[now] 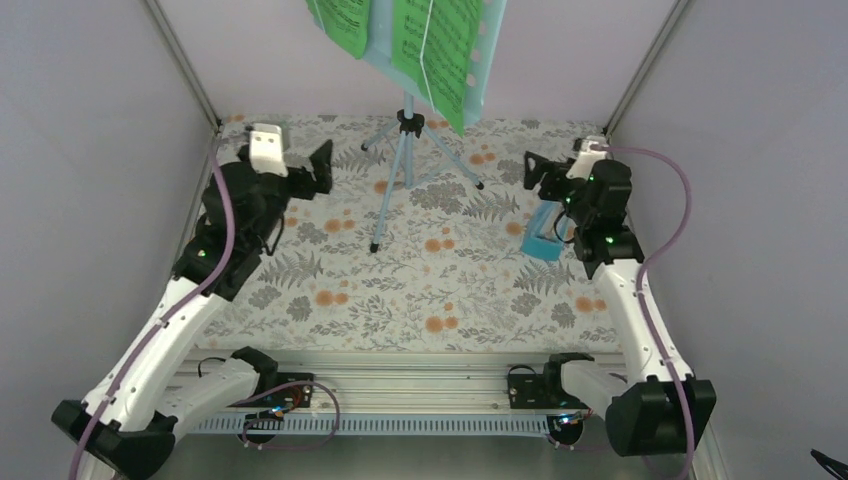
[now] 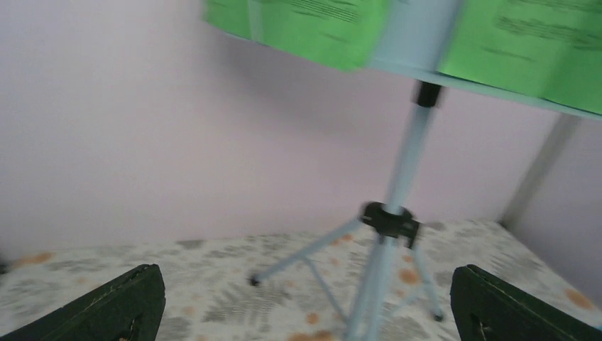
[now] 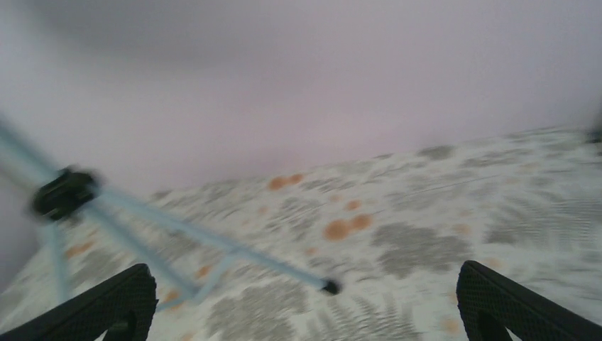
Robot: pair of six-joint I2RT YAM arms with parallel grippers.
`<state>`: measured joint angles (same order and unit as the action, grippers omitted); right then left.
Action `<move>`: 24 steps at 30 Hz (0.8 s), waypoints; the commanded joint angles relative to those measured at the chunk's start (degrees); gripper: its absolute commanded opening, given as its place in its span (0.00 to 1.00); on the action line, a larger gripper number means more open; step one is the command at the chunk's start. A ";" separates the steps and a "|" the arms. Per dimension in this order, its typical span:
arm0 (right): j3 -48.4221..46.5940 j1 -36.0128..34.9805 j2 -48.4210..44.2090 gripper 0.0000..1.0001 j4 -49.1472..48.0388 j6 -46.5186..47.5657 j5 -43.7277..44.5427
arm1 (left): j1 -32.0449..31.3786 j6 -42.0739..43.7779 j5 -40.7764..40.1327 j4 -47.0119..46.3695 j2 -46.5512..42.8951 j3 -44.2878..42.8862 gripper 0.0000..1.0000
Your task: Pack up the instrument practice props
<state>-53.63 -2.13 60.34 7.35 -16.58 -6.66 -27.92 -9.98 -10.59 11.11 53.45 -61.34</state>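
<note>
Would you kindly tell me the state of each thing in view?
music stand, upright, tripod legs spread.
sheet-music pages, resting on the stand.
metronome, on the table, partly hidden by the right arm.
left gripper, open, empty.
right gripper, open, empty.

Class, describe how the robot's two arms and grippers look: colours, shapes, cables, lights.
The left arm and right arm have white tubular links with bulky black joints lit by small green lights. A purple cable loops along each. The left gripper and right gripper have black, textured wedge fingers.
</note>
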 commanded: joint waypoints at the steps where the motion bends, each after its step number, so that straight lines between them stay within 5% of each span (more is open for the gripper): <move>1: 2.58 -6.74 0.60 0.99 -6.02 -0.44 -19.04 | 8.20 4.13 -3.92 7.28 -1.89 -2.75 1.00; 6: 8.69 -17.57 4.49 0.99 -28.22 -2.38 -25.67 | 18.55 4.84 9.37 4.31 -1.11 2.07 1.00; 11: 0.75 -21.85 16.33 0.86 -35.72 0.03 -26.04 | 19.68 7.11 9.81 2.95 2.98 5.57 1.00; 17: -20.08 -22.19 35.47 0.71 -30.99 -0.84 -28.97 | 20.34 10.89 9.10 3.55 2.06 5.76 1.00; 24: -35.74 -22.86 48.05 0.66 -26.81 2.76 -25.16 | 20.48 11.14 10.57 4.56 2.36 6.12 1.00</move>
<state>-82.81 -24.29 104.05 -21.69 -16.67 -33.39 -7.81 -0.14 -1.85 15.88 55.86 -55.57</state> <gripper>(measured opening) 0.677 0.999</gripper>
